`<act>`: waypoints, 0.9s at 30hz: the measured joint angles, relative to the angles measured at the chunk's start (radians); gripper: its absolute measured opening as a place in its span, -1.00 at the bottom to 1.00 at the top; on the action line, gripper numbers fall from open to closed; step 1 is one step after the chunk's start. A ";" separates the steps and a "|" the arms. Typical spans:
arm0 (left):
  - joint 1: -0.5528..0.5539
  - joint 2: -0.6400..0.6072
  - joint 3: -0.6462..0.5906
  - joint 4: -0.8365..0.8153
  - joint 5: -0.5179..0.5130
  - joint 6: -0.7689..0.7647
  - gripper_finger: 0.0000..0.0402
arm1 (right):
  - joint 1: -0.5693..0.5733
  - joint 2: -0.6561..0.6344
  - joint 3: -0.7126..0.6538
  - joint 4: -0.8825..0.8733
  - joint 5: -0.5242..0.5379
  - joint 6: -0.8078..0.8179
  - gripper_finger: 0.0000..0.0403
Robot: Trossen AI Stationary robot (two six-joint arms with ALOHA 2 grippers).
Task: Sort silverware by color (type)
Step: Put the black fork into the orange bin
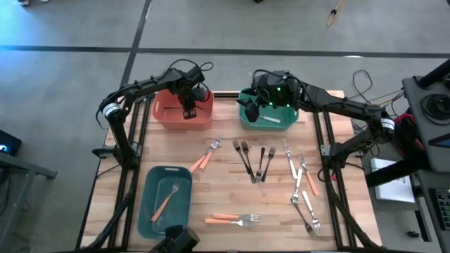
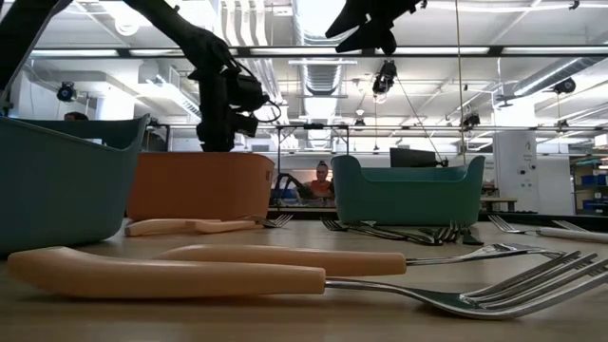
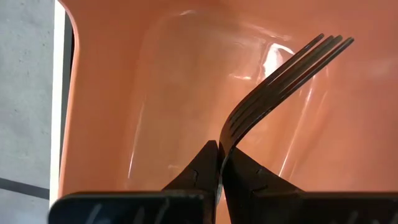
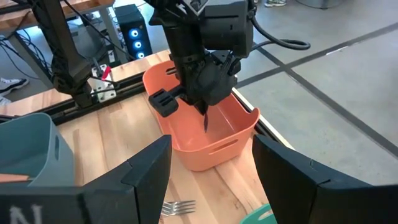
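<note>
Pinching a black fork (image 3: pixel 283 84), the left gripper (image 3: pixel 219 163) hangs over the orange bin (image 1: pixel 176 116); only its wrist view shows the tines, since from above the arm hides them. The right wrist view shows that fork as a thin dark sliver (image 4: pixel 206 121) under the claw, above the bin's inside. Orange-handled forks (image 1: pixel 202 161) lie mid-table, one in the blue tray (image 1: pixel 184 209); black forks (image 1: pixel 247 163) lie beside them, white ones (image 1: pixel 302 184) farther right. The right gripper (image 4: pixel 211 168) sits over the green bin (image 1: pixel 247 119), fingers half open with nothing between. The low view shows the right claw's tips.
</note>
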 joint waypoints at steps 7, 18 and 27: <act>0.000 0.000 0.000 -0.002 0.000 -0.003 -1.00 | 0.000 0.000 0.000 0.000 0.000 -0.003 0.07; 0.000 0.000 0.000 -0.002 0.000 -0.004 -1.00 | 0.000 0.000 0.000 0.001 0.000 -0.003 0.07; 0.000 0.000 0.000 0.008 0.000 -0.004 -1.00 | 0.000 0.000 0.000 0.001 0.000 -0.005 0.07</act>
